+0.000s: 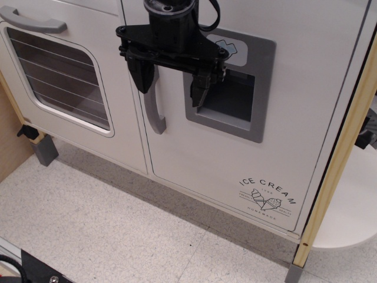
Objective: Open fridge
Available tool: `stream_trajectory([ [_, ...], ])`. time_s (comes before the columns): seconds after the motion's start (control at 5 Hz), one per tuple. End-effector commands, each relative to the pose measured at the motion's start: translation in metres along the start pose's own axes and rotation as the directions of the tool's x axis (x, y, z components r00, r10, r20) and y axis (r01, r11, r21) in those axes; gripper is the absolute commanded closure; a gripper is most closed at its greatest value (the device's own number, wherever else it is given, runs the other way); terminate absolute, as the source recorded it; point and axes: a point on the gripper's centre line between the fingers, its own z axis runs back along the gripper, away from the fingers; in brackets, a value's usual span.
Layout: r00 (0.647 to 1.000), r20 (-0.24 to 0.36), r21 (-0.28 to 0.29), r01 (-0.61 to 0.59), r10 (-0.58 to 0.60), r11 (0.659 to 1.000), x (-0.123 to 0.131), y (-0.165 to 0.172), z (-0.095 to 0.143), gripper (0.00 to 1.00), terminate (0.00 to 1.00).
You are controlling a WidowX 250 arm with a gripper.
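The fridge door [235, 159] is tall and white, with "ICE CREAM" printed low on it. It looks shut, flush with the cabinet. Its vertical grey handle [154, 112] runs down the left edge. A grey ice-dispenser recess [232, 97] with a blue ice-cube icon sits to the right of the handle. My black gripper [172, 88] hangs in front of the door, open. Its left finger [142, 73] lies over the top of the handle. Its right finger [202, 88] is at the recess's left edge. Nothing is held between them.
The white oven door [59, 82] with a wire-rack window and a horizontal grey handle [32, 22] is to the left. A wooden frame post [339, 159] stands at the right. Speckled tile floor [118, 230] lies below.
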Motion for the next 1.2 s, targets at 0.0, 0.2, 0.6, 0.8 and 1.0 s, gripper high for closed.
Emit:
stream_trajectory([
  [0.0, 1.0, 0.0, 0.0, 0.0, 0.0, 1.0, 0.0, 0.0, 0.0, 0.0, 0.0],
  [0.2, 0.999, 0.04, -0.004, 0.034, -0.033, 0.999, 0.013, 0.022, -0.019, 0.0, 0.0],
  [0.6, 0.996, 0.083, 0.012, 0.028, -0.029, 1.0, 0.035, 0.067, -0.05, 0.0, 0.0],
  [0.8, 0.994, 0.088, -0.009, 0.067, -0.066, 0.998, 0.042, 0.073, -0.059, 0.0, 0.0],
  [1.0, 0.987, 0.119, -0.031, 0.117, -0.112, 0.993, 0.047, 0.073, -0.07, 0.0, 0.0],
])
